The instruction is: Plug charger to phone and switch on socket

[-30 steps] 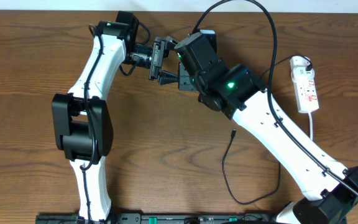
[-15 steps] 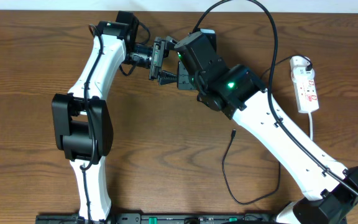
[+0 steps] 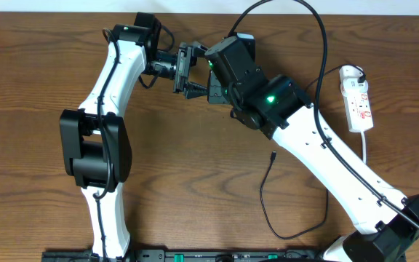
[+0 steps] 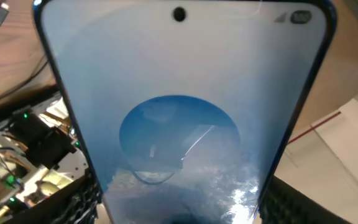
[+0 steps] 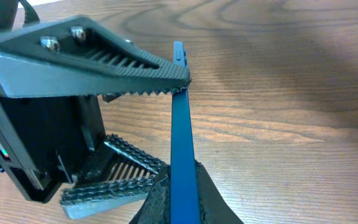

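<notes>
Phone point(image 4: 179, 124) drop risk.
Right claw point(image 5: 182, 208) clenches its edge; left claw point(image 3: 190, 73) straddles it wide, grip unclear; if loose, phone may pivot onto table point(image 5: 291, 124).

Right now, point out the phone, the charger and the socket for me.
phone point(image 4: 179, 124), left wrist view, middle of its blue screen.
charger point(image 3: 273, 155), overhead view, the small black plug tip lying on the table.
socket point(image 3: 358, 102), overhead view, middle of the white strip's body.
</notes>
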Controlling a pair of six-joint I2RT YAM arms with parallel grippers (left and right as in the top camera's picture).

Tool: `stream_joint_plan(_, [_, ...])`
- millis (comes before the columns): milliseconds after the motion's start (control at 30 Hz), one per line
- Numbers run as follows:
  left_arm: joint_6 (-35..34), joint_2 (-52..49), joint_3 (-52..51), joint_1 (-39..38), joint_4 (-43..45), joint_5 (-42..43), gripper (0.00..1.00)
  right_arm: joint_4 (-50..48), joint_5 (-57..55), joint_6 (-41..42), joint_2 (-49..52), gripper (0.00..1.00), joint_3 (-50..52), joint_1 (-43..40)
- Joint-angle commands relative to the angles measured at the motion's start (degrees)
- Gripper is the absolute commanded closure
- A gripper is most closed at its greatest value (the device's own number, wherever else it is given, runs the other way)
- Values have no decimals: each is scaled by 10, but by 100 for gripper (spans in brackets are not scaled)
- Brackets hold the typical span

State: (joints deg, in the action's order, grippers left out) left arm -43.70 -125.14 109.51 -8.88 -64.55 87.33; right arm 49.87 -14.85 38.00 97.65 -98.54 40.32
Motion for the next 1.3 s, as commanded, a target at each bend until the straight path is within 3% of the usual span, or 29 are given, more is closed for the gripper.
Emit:
stream_joint_plan(0, [1,17,3,0,18,26,5,-10,-26,53,-6,99,-13,1])
stream_joint_plan(33, [1,17,3,0,23,26,1,-13,-40,70,-6,99,-13,0])
stream_joint_plan(200, [1,17,3,0,25,26,0,-35,-89,142,-6,99,-13,-7])
stream_joint_plan(467, [-3,17,3,0,25,18,0,-34,-91,459,-6,99,-13,-21])
stream_joint_plan(700, [-61,17,3,0,25,18,2,-33,-82,627,-6,98,-13,-20])
stream_joint_plan(767, [-72,17,3,0,25,18,2,-30,-75,650,-6,98,-13,-20])
stream_joint_plan(867, [-77,17,3,0,25,18,15,-27,-73,675,-6,98,-13,-20])
stream_joint_plan(1067, [-81,17,3,0,25,18,17,-27,-57,757,-6,99,-13,-20])
stream_joint_plan(1267, [-86,17,3,0,25,18,29,-29,-40,786,-6,98,-13,-20])
